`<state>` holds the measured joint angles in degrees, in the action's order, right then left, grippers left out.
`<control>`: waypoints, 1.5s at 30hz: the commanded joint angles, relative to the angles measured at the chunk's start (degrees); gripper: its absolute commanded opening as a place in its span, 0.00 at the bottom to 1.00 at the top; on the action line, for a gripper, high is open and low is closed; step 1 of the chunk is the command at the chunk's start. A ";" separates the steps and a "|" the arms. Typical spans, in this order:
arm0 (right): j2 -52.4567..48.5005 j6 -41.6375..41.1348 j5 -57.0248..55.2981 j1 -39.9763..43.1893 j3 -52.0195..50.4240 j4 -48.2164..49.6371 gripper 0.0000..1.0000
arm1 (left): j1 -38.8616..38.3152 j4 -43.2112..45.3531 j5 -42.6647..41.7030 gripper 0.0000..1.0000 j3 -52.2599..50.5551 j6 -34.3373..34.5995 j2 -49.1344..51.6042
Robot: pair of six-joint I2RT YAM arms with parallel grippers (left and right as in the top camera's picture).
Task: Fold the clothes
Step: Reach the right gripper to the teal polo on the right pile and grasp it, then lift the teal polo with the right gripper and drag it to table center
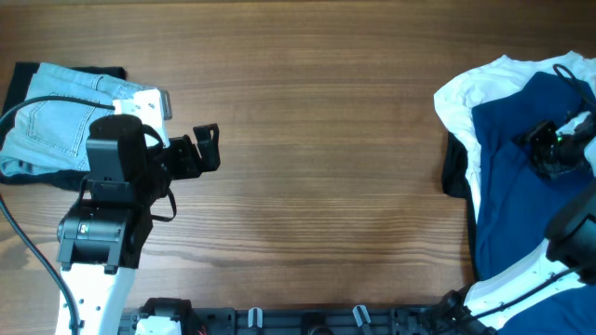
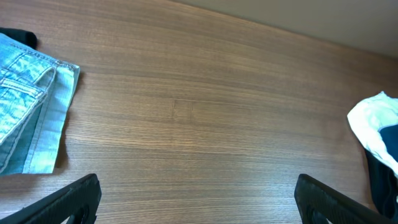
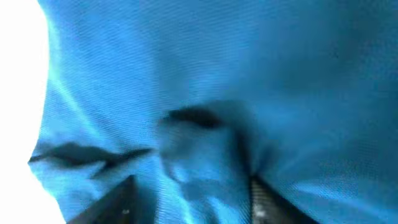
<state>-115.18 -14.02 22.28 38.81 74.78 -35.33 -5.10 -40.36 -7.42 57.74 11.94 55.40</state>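
Step in hand: pick-up phase (judged). The right hand (image 1: 556, 149) is going into the heap for the blue shirt (image 1: 507, 195); no fold made yet.
Task item: the blue shirt is lying crumpled at the right edge of the table (image 1: 326, 140), running twd the near-right corner, on top of a white garment (image 1: 466, 93).
R arm: the right hand is pressing down into the shirt's far part. In the wrist view its fingertips (image 3: 118, 202) are standing partly apart w/ a ridge of blue cloth bunching btwn them. Whether the pinch is made, cannot tell.
L arm: the left hand (image 1: 209, 149) is hovering near the left edge w/ jaws spread wide, carrying nothing, and is pointing twd mid-table.
Done pile (judged): pale jeans (image 1: 56, 121) are lying folded by the far-left corner, just beside the left hand.
Other cloth: a dark garment (image 1: 453, 172) is peeking out from under the white one on its mid-table side.
Next move (est.): calling for a firm pinch on the blue layer only, then lifting & dragging it to the bare centre for spreading flat. The left hand is prob. needed on a 2nd corner.
Risk (est.): the white garment coming along w/ the shirt.
Containers: none showing in any view; all garments are lying straight on the table.
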 commanded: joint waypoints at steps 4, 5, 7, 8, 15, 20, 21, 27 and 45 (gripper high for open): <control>-1.62 6.58 8.44 -0.87 0.31 1.33 0.44 | 0.35 -0.02 -0.74 1.00 1.16 0.55 -0.15; -1.62 6.56 7.76 -1.01 0.31 1.31 0.39 | 0.35 -0.02 -0.96 1.00 1.16 0.55 -0.15; -1.62 6.54 7.34 -1.03 0.31 1.31 0.24 | 0.35 -0.02 -1.95 1.00 1.16 0.55 -0.15; -1.62 6.51 7.23 -1.03 0.31 1.36 0.16 | 0.35 -0.02 -2.43 1.00 1.16 0.55 -0.15; -1.62 0.63 -5.77 -1.03 0.02 -0.90 0.24 | 0.35 -0.04 -3.50 1.00 1.16 0.55 -0.15; -1.62 4.98 0.52 -1.42 -1.60 1.75 0.04 | 0.35 -0.02 -3.48 1.00 1.16 0.55 -0.15; -1.62 5.29 2.32 -1.68 -1.99 2.25 0.04 | 0.35 -0.02 -3.50 1.00 1.16 0.55 -0.15; 1.27 4.98 9.42 -2.29 0.20 1.09 0.04 | 0.35 -0.02 -3.48 1.00 1.16 0.52 -0.15; 43.10 -0.33 18.05 -35.28 11.52 6.21 0.04 | 0.42 1.42 -2.78 1.00 1.18 0.50 -3.93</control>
<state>-73.71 -12.82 37.71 16.62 85.80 -30.72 -5.10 -40.14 -9.98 57.74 11.94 54.41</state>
